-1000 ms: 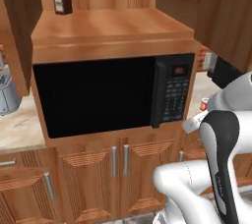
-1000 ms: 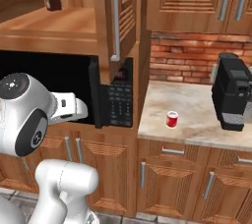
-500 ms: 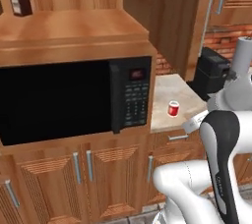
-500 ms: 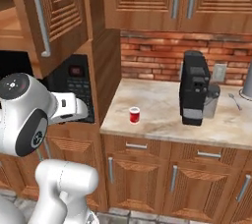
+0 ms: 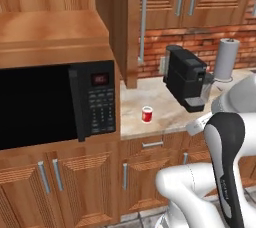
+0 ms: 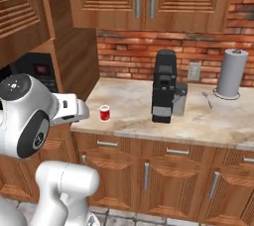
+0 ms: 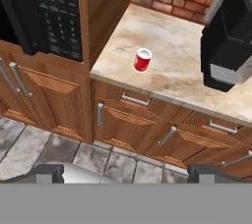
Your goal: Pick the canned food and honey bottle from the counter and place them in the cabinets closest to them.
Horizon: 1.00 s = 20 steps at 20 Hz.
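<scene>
Can ahead of wide-open jaws, not yet reached

The canned food stands upright on the counter, well beyond and slightly right of the gripper, whose fingers are spread wide and hold nothing; the coffee machine sits to the can's right.

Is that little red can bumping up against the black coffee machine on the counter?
Apart. In the right base view, the canned food stands alone on the counter, with a clear stretch of bare marble between it and the coffee machine.
</scene>
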### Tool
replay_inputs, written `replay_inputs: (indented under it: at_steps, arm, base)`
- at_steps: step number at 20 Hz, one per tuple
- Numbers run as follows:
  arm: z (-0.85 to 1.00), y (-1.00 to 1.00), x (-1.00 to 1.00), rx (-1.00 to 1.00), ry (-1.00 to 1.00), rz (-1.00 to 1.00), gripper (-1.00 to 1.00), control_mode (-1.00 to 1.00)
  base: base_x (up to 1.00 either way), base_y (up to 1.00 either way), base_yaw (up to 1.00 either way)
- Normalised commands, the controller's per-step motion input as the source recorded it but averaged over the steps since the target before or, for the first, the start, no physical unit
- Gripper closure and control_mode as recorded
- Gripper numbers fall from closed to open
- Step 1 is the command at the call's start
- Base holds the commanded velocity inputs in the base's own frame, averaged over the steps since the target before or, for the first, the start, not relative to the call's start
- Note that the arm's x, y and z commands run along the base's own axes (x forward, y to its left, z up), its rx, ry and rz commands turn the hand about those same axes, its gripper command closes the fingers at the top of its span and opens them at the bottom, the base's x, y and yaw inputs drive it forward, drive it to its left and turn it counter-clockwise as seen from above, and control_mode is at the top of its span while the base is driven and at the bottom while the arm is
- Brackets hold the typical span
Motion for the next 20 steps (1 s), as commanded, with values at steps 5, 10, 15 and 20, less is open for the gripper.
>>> replay_inputs:
  at_steps: [5,10,15,20]
  arm:
    - [0.00,0.00,0.00,0.00,0.00,0.00,-1.00,1.00]
    - [0.00,0.00,0.00,0.00,0.00,0.00,-1.00,1.00]
    - [0.00,0.00,0.00,0.00,0.00,0.00,-1.00,1.00]
    - [0.00,0.00,0.00,0.00,0.00,0.00,-1.00,1.00]
  base:
    - [0.00,-0.26,0.00]
    - [0.06,-0.07,0.00]
    - [0.34,-0.10,0.00]
    - [0.43,-0.06,0.00]
